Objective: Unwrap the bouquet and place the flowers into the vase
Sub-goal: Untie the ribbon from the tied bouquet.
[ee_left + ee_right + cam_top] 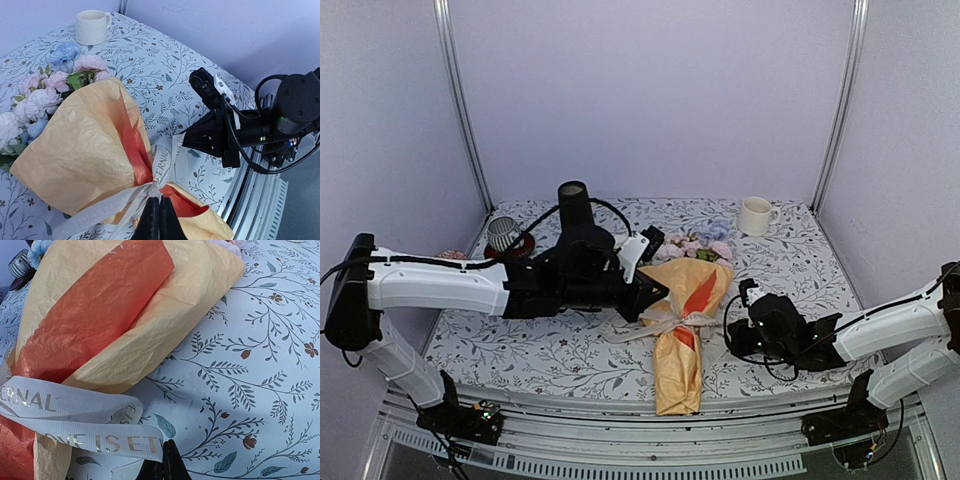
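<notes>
The tabletop (790, 255) has a leaf-patterned cloth. On its middle lies the bouquet (682, 350), still wrapped, with the narrow end at the near edge and the wide end toward the back. The black vase (574, 205) stands upright behind the left arm, well apart from the bouquet. The flowers (42, 97) stick out of the paper's wide end, and a white mug (755, 215) stands beyond them. The cream ribbon (75, 410) is still tied around the cone. The left gripper (159, 215) is closed in the air above the knot and the right gripper (167, 462) is closed at a ribbon loop's edge. Whether the right one pinches the ribbon, I cannot tell.
</notes>
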Robot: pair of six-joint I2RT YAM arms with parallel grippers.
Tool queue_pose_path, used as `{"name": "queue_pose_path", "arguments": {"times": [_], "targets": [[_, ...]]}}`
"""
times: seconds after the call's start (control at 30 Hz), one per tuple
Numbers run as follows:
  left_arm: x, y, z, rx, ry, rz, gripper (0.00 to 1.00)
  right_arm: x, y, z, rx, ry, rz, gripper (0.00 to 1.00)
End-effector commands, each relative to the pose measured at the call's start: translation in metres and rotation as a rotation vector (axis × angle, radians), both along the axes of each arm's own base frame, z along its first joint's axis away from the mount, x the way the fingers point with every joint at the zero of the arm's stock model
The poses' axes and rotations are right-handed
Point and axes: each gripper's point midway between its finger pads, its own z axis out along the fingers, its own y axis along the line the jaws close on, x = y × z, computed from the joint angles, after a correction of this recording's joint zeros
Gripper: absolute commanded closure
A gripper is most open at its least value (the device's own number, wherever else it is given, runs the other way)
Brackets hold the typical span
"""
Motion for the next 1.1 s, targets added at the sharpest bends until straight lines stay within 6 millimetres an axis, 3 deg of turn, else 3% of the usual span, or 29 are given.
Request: {"name": "queue_pose_path", "arguments": {"times": [0.0,0.3,0.33,0.53,1.07], "targets": [[0.001,0.005,0.028,-0.042,-0.062,0.023,1.0,0.002,-0.005,0.015,-0.001,-0.033,-0.019,0.98],[0.002,0.019,0.013,-0.025,-0.044,0.078,1.0,0.006,0.014,0.093,0.055,-0.174,0.092,0.97],[0.003,0.023,0.011,-0.025,-0.044,0.094,1.0,0.005,0.019,0.115,0.078,-0.214,0.134,0.97],[0.006,0.031,0.002,-0.001,-0.038,0.132,1.0,0.004,0.016,0.164,0.106,-0.308,0.151,0.97],[0.009,0.045,-0.001,0.016,-0.04,0.186,1.0,0.0,-0.003,0.212,0.132,-0.4,0.122,0.97]]}}
